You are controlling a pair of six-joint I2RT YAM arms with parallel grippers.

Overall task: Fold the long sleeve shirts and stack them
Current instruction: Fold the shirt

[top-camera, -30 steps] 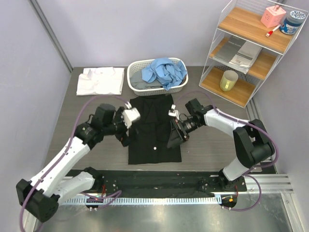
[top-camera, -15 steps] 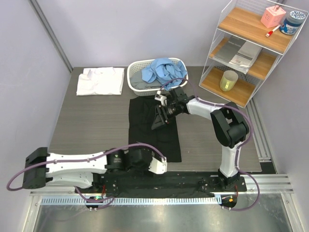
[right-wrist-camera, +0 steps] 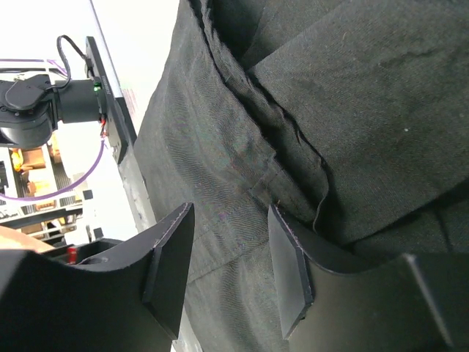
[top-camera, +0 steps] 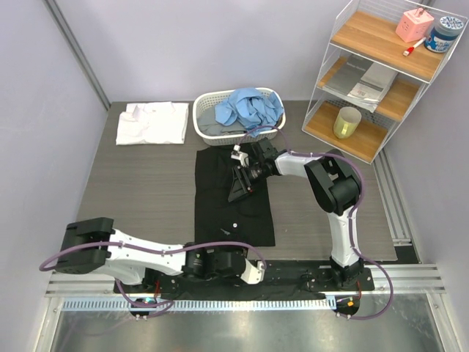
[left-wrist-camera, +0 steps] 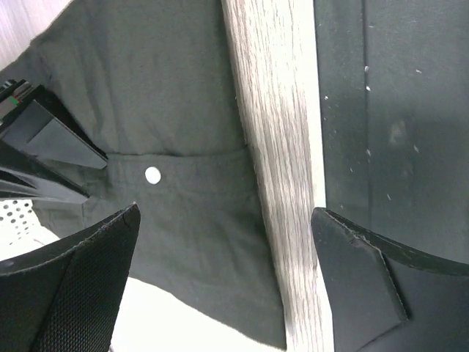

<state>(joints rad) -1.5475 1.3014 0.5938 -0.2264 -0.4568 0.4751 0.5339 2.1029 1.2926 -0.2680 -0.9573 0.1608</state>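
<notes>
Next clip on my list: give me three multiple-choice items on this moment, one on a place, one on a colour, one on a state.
1. Where does the white shirt lie?
A) on the table, left of the basket
B) inside the basket
C) on the floor

2. What colour is the crumpled shirt in the basket?
A) red
B) light blue
C) yellow

3. How do the jaws of the left gripper stand?
A) shut on the white shirt
B) shut on the basket
C) wide open, holding nothing

Key: A, it lies folded on the table beside the basket; B, blue cloth shows above the rim; C, its fingers stand far apart over the black shirt.
</notes>
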